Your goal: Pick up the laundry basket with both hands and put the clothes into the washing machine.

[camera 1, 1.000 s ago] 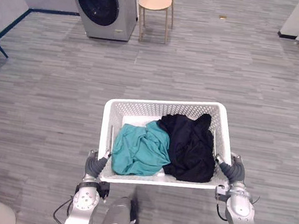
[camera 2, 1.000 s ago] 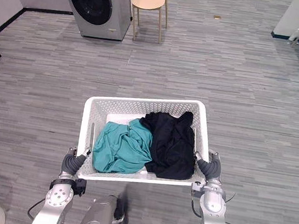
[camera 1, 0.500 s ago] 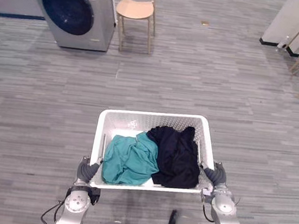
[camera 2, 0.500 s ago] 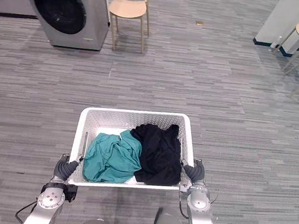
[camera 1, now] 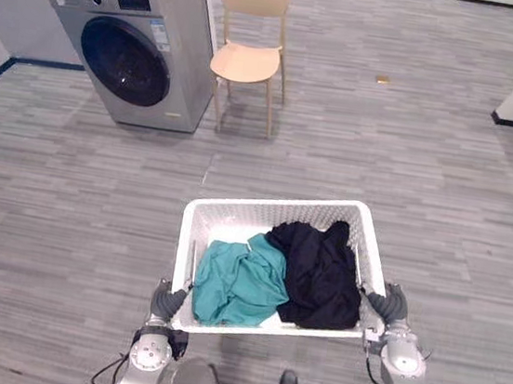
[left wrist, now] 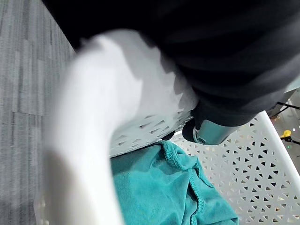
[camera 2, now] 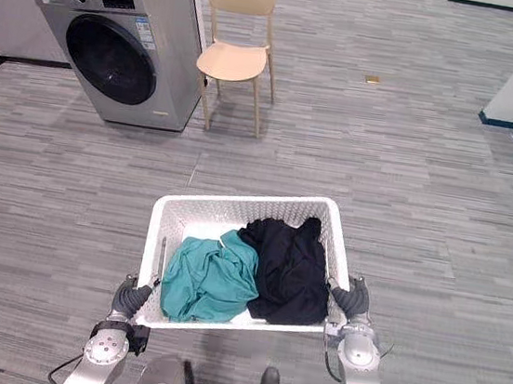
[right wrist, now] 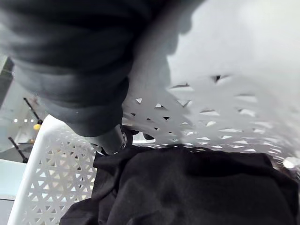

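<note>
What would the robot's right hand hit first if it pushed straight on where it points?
The right hand grips the laundry basket rim, so that wall comes first; just behind it, probably, the black garment.

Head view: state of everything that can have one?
washing machine: door shut.
chair: upright, seat empty.
laundry basket: upright, held at both near corners.
teal garment: crumpled in the laundry basket, left part.
black garment: crumpled in the laundry basket, right part.
left robot hand: shut on the rim.
right robot hand: shut on the rim.

Grey plank floor [camera 1: 410, 164], pale wooden chair [camera 1: 247, 62]
</note>
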Available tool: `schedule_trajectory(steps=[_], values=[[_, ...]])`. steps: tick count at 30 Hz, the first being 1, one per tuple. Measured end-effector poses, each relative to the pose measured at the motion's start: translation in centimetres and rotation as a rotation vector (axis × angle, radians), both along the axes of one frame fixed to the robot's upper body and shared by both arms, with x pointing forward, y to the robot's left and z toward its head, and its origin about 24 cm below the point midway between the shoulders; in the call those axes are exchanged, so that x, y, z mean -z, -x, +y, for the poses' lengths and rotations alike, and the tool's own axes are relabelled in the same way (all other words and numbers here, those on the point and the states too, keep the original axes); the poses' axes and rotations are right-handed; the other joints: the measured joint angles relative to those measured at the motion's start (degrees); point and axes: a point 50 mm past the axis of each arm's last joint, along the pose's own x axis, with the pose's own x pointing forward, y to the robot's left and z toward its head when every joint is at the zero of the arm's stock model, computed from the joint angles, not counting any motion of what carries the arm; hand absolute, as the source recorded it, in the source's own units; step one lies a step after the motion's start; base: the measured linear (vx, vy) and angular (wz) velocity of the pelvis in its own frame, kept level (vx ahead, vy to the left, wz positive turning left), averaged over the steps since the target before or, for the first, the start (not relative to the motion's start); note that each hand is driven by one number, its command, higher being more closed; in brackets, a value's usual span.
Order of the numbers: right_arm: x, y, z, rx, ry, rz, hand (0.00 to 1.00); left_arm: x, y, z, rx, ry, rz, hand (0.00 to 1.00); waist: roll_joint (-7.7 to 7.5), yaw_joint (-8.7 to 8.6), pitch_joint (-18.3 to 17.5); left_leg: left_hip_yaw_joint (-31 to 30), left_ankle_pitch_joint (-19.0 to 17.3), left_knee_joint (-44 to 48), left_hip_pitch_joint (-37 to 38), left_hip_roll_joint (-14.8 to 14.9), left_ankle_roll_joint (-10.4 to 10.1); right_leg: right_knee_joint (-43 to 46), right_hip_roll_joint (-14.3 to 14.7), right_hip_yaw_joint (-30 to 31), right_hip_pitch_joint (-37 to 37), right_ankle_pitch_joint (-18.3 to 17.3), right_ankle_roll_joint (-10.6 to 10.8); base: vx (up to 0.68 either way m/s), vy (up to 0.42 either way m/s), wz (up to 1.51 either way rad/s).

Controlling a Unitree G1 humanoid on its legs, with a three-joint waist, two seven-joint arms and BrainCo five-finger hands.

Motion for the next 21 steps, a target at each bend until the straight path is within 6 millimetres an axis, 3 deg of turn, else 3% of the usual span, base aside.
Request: schedule_trajectory(steps=[1,2,3,4,5,6,7,8,10,12,13,15,16,17,18,19,20,21], values=[[0.3,-0.2,0.3,-0.011,-0.003,0.012,1.0,-0.1,-0.1,0.3,0.001,-0.008,-0.003,1.0,-0.33,0.01,-0.4,0.3,4.0,0.8,0.8,-1.2,4.6,-0.5,-1.4,1.2,2.0,-1.5,1.5,0.62,0.235,-0.28],[0.5,-0.6,0.5,-0.013,-0.011,0.018,1.0,-0.3,-0.3,0.7,-0.005,-0.017,-0.007,1.0,-2.12,-0.26,-0.4,0.9,1.6,4.7,0.0,-2.6,9.6,-0.3,-3.7,1.4,2.6,-2.1,2.8,0.65,0.239,-0.17],[0.6,-0.7,0.6,-0.013,-0.012,0.021,1.0,-0.4,-0.5,0.7,-0.006,-0.017,-0.01,1.0,-2.49,-0.15,-0.3,1.5,-0.5,7.3,-0.4,-2.6,10.6,0.0,-4.3,1.8,3.0,-2.0,3.0,0.74,0.273,-0.26],[0.7,-0.9,0.6,-0.016,-0.014,0.028,1.0,-0.3,-0.5,0.7,-0.008,-0.018,-0.005,1.0,-3.04,0.52,-0.3,2.5,-4.7,11.5,-0.4,-2.6,11.1,4.4,-5.3,3.3,2.2,-3.2,5.1,0.58,0.214,-0.37],[0.8,-0.9,0.8,-0.019,-0.02,0.032,1.0,-0.1,-0.3,0.7,-0.009,-0.018,0.005,1.0,-3.18,0.65,-0.4,2.7,-6.5,12.5,0.4,-2.8,11.0,9.5,-5.8,3.8,0.6,-4.7,7.4,0.56,0.214,-0.52],[1.1,-1.0,1.0,-0.024,-0.024,0.042,1.0,0.1,0.0,0.9,-0.006,-0.024,0.017,1.0,-3.54,0.63,-0.2,3.6,-10.1,12.0,3.6,-3.4,10.9,26.1,-6.9,4.9,-5.7,-6.7,12.0,0.52,0.203,-0.26],[1.7,-0.7,1.2,-0.022,-0.034,0.065,1.0,0.1,0.0,1.3,0.001,-0.046,0.026,1.0,-4.9,-0.06,0.3,3.5,-12.3,11.0,7.4,-5.3,11.0,43.5,-8.7,6.0,-12.3,-5.8,14.8,0.53,0.185,-0.09],[2.4,-0.3,1.5,-0.017,-0.049,0.093,1.0,0.2,0.1,1.7,0.01,-0.064,0.041,1.0,-5.66,-0.61,0.3,3.5,-13.5,9.6,11.0,-6.6,11.1,52.8,-9.9,5.8,-15.7,-6.3,13.9,0.65,0.178,0.15],[3.2,0.4,1.9,-0.02,-0.058,0.124,1.0,0.2,0.2,2.0,0.024,-0.085,0.055,1.0,-5.71,-1.74,0.3,3.0,-14.7,5.2,18.2,-7.9,11.5,55.4,-10.1,3.0,-20.6,-8.3,8.7,0.5,0.079,0.16],[3.0,0.3,2.0,-0.021,-0.062,0.116,1.0,-0.1,-0.2,2.2,0.037,-0.103,0.043,1.0,-5.39,-2.96,0.3,1.5,-15.5,0.6,23.3,-8.1,11.2,46.1,-8.6,-0.7,-27.6,-10.0,4.8,0.6,0.04,0.32],[3.0,0.3,2.0,-0.019,-0.061,0.114,1.0,-0.2,-0.4,2.2,0.042,-0.106,0.038,1.0,-5.23,-3.37,0.1,0.5,-15.8,-0.6,24.7,-7.9,10.9,38.3,-7.3,-0.8,-29.9,-9.0,4.1,0.55,-0.008,0.61],[2.8,0.4,1.5,-0.002,-0.058,0.108,1.0,-0.3,-0.7,1.7,0.065,-0.103,0.029,1.0,-5.39,-4.82,0.1,-1.9,-16.8,-3.7,29.1,-7.9,9.1,17.4,-6.0,0.3,-32.7,0.9,4.5,0.61,-0.081,0.78],[2.8,0.5,1.2,0.008,-0.053,0.11,1.0,-0.2,-0.7,1.4,0.079,-0.104,0.032,1.0,-5.66,-5.21,0.0,-3.7,-18.1,-4.4,32.3,-8.1,7.1,11.1,-5.8,1.4,-33.3,6.2,5.5,0.8,-0.171,0.69],[2.9,0.7,1.1,0.008,-0.049,0.115,1.0,-0.2,-0.6,1.4,0.085,-0.107,0.035,1.0,-5.95,-5.3,-0.2,-4.5,-18.7,-4.4,33.8,-8.3,6.0,9.8,-5.8,1.7,-33.5,7.6,4.9,0.69,-0.174,0.74],[3.2,1.2,1.0,0.01,-0.046,0.13,1.0,0.3,-0.3,1.2,0.094,-0.105,0.056,1.0,-5.33,-5.62,-1.0,-6.7,-19.6,-3.5,36.5,-7.4,4.8,12.8,-5.1,2.7,-33.0,16.3,1.6,0.89,-0.242,0.49],[3.2,1.4,0.4,0.013,-0.026,0.138,1.0,0.9,0.0,0.5,0.089,-0.076,0.081,1.0,-1.52,-5.17,-2.4,-8.3,-19.4,-0.1,36.5,-4.2,4.7,17.0,-3.2,1.1,-33.0,15.6,0.9,0.75,-0.215,0.45],[3.1,1.4,0.2,0.011,-0.019,0.134,1.0,0.9,0.0,0.2,0.085,-0.064,0.077,1.0,0.04,-5.27,-3.0,-9.1,-18.5,6.6,33.5,-2.2,3.2,19.0,-2.1,-0.3,-32.7,12.7,0.2,0.75,-0.22,0.22],[2.9,1.3,0.2,0.012,-0.021,0.126,1.0,0.8,-0.2,0.2,0.083,-0.064,0.069,1.0,0.43,-5.31,-2.7,-9.2,-16.9,12.1,31.5,-1.3,1.4,20.3,-1.7,-0.9,-32.1,11.1,-0.5,0.54,-0.213,0.24]])
